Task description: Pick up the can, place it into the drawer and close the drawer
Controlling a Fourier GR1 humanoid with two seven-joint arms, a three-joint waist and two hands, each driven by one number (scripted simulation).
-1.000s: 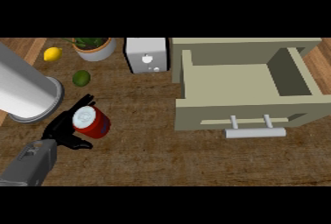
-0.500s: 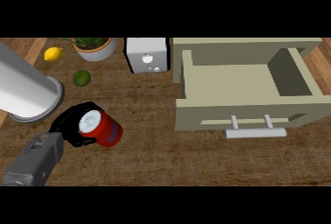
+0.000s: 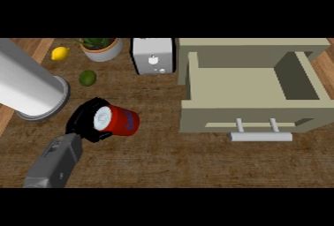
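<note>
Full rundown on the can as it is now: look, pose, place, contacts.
The can is red with a blue mark on its side and a pale end facing up-left. It is tilted, body pointing right. The left hand curls round its pale end. The can is between the grey cylinder and the open drawer. Contact with the counter cannot be told.

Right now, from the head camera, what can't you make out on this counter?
Right hand: nowhere in the head view.
Can: its left side is hidden by the left hand, whose fingers curl round it.
Can's label: too small to read.
Grey cylinder: cut off by the left edge, so I cannot tell what it is.
Potted plant: leaves cut off by the top edge.
</note>
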